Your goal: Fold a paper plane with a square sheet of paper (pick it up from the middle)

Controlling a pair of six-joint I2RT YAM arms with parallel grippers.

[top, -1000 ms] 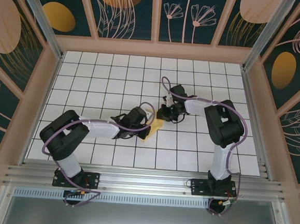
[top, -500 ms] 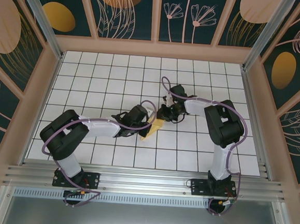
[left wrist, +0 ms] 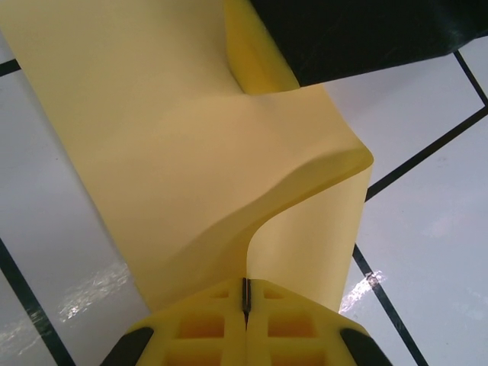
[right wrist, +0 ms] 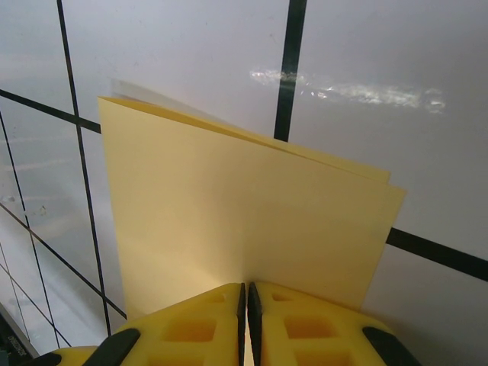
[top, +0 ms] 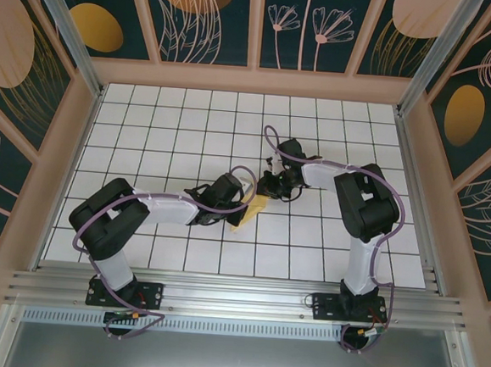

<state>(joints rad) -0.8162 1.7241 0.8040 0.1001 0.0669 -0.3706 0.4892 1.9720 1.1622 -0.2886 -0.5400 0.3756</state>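
Paper (top: pixel 250 212) diagonal, near-left to far-right

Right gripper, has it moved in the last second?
No. The right gripper stays over the same table grid lines, slightly open at the yellow paper.

No writing, number or label can be read.
The square sheet of paper (right wrist: pixel 252 206) is plain yellow on every face that shows. The white table (top: pixel 149 116) carries only black grid lines. The dark wall panels (top: pixel 207 19) bear drawn leaves, flowers and round orange shapes, not letters or signs.
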